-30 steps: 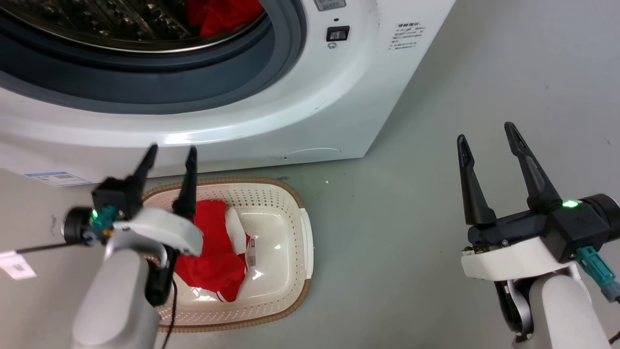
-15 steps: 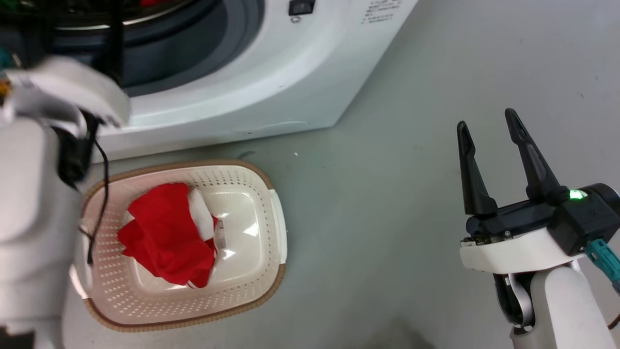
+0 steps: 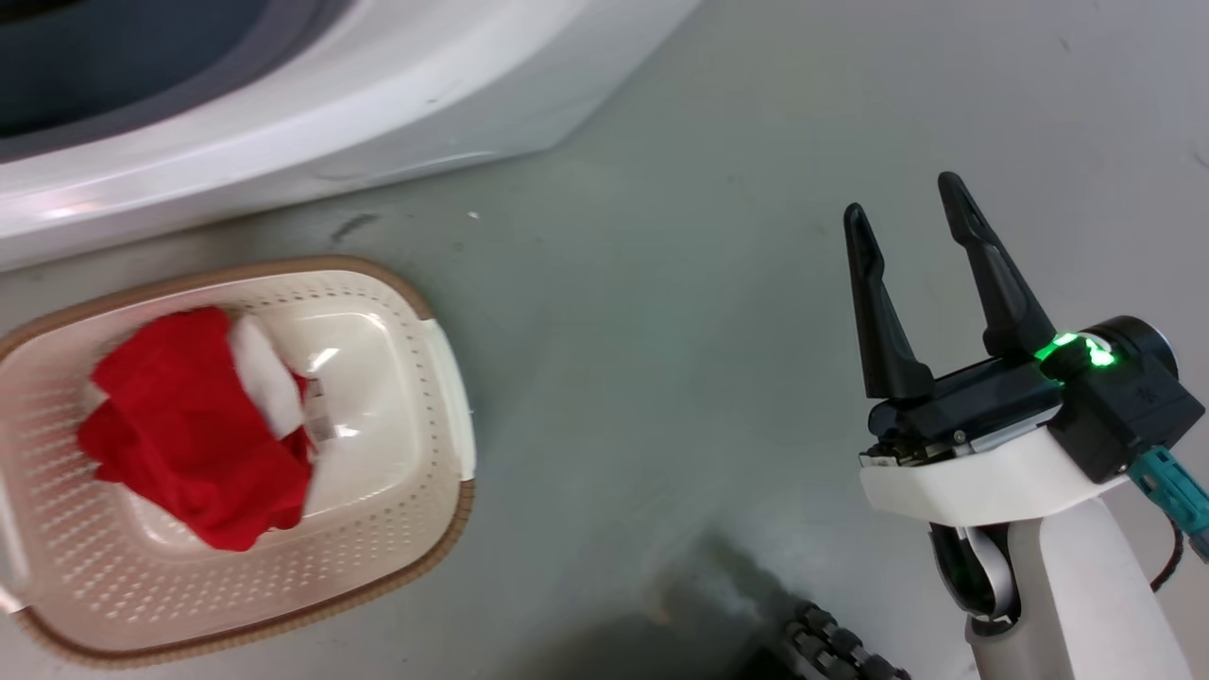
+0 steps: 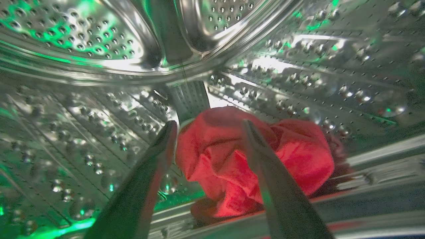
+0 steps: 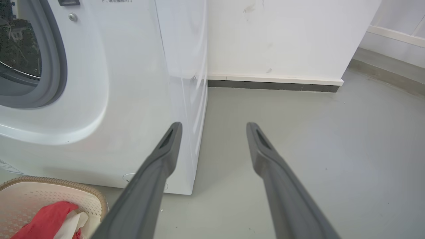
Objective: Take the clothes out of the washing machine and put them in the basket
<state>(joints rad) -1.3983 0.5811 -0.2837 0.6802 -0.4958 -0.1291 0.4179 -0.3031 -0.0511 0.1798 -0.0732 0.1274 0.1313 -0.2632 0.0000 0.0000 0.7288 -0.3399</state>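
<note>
One red garment (image 3: 189, 416) crumpled in the cream basket (image 3: 378, 557) on the grey floor (image 3: 661, 331) beside the washing machine (image 3: 378, 104), second red garment (image 4: 232, 159) low inside the steel drum (image 4: 83, 99), left claw (image 4: 209, 123) wide apart pointing at it, right claw (image 3: 902, 196) wide apart, empty, above bare floor.

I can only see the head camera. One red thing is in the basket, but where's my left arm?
Observer: Your left gripper is inside the washing machine's steel drum.
Operator: Anything red in there?
Observer: Yes, a crumpled red garment rests on the perforated steel, just beyond the open fingers.
Operator: What's ahead of my right arm?
Observer: Beyond the right gripper, grey floor runs to a white wall with a dark skirting.
</note>
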